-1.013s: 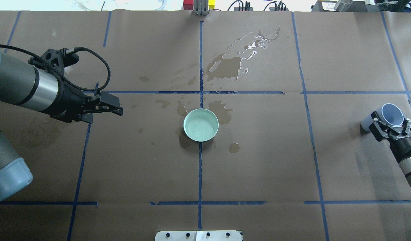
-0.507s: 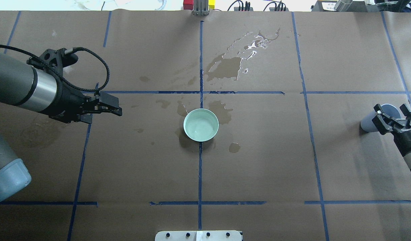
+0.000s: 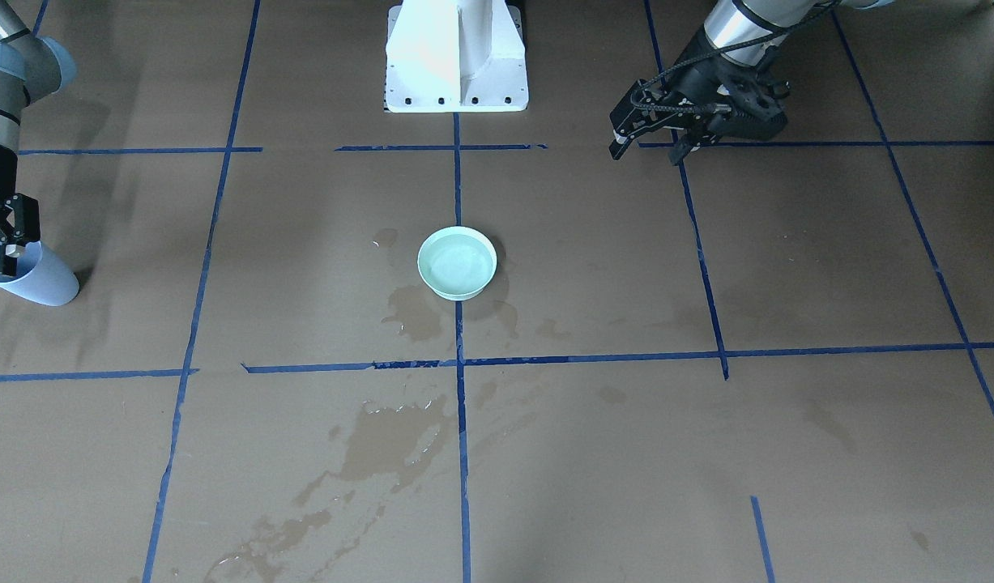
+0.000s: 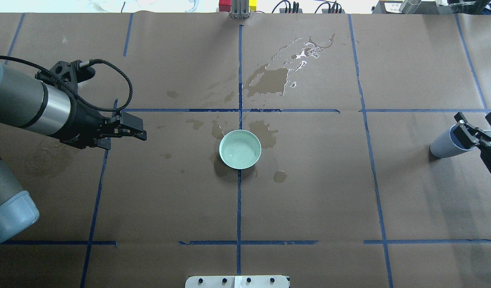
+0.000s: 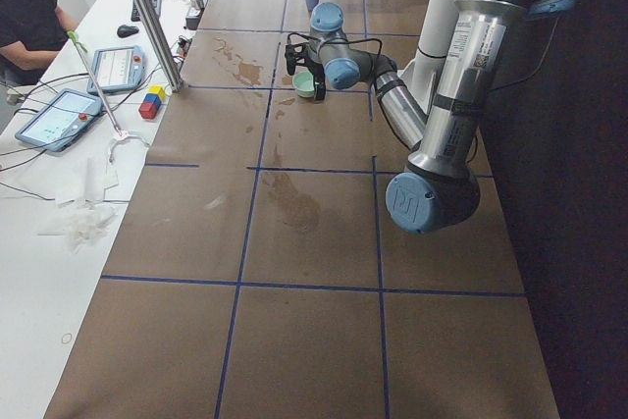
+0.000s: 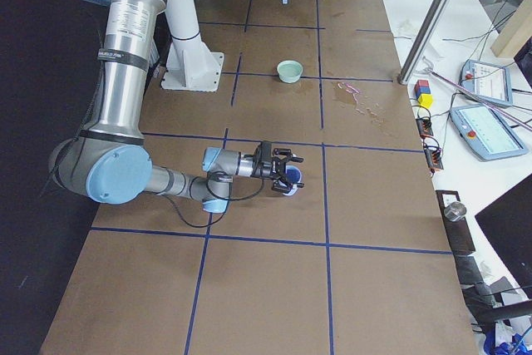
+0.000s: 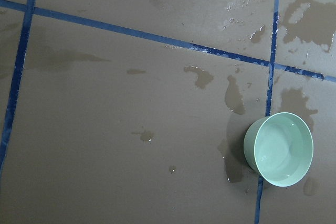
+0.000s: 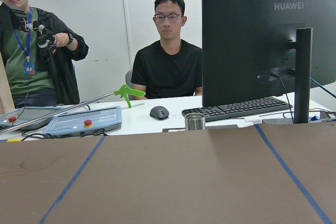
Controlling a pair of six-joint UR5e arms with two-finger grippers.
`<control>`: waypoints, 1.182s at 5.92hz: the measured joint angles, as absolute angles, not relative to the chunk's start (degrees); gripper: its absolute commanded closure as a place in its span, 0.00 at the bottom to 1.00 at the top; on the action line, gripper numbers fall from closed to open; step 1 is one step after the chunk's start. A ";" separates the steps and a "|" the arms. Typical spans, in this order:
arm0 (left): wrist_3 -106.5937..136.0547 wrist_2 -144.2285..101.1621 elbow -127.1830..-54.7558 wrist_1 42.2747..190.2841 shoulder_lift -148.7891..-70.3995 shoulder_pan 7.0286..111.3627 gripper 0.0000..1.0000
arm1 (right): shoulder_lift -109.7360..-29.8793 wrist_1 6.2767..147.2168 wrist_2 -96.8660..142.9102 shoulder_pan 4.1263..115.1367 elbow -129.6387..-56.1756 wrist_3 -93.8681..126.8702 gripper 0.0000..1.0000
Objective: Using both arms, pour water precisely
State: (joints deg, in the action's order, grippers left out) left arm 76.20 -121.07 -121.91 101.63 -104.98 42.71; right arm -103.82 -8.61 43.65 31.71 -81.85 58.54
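Overhead view: a mint-green bowl [image 4: 221, 154] sits on the brown paper-covered table [image 4: 309, 200], on a blue tape line [image 4: 240, 60] near the middle. The water [image 4: 240, 150] lies clear and shallow inside the bowl. Dark wet stains [image 4: 269, 82] spread around and beyond the bowl. The left tool [image 4: 139, 128] hangs over the table well to the bowl's left, pointing toward it and holding nothing. At the right edge, the right tool [image 4: 474, 118] has its fingers spread wide over the rim of a pale blue cup [image 4: 445, 146]. Whether a finger touches the cup cannot be told.

Front-facing view: the left tool's two fingers stand apart, with bare table showing between them. The right tool is at the cup's mouth with its fingers parted, and one fingertip shows against the cup's inside. A white pedestal [image 3: 456, 48] stands at the top behind the bowl.

Left side view: the near arm's wrist partly hides the bowl. The far tool and the cup look small at the table's other end.

Right side view: the near tool lies low over the table with the blue cup between its splayed fingers. The bowl is well away.

Left wrist view: the bowl with its water sits at the lower right on a tape line, with wet patches beside it.

Right wrist view: this shows only the table's edge, one seated and one standing operator and a monitor [image 8: 262, 40].
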 measured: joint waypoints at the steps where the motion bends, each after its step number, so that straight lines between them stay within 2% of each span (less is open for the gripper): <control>1: 76.23 -120.85 -121.69 101.43 -105.28 42.56 0.00 | -103.62 -8.36 50.37 37.39 -81.99 57.09 0.00; 4: 78.72 -116.82 -119.65 99.43 -108.42 39.15 0.00 | -102.29 -3.77 75.90 57.29 -81.94 53.04 0.00; 6: 79.21 -114.17 -115.08 92.62 -115.43 35.84 0.00 | -100.34 4.34 93.82 70.72 -82.02 43.88 0.00; 7: 80.17 -111.32 -110.50 91.87 -119.22 33.24 0.00 | -98.79 9.93 102.81 76.73 -82.08 39.49 0.00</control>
State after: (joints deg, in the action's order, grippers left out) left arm 80.17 -111.32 -110.50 91.87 -119.22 33.24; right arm -98.79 9.93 102.81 76.73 -82.08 39.49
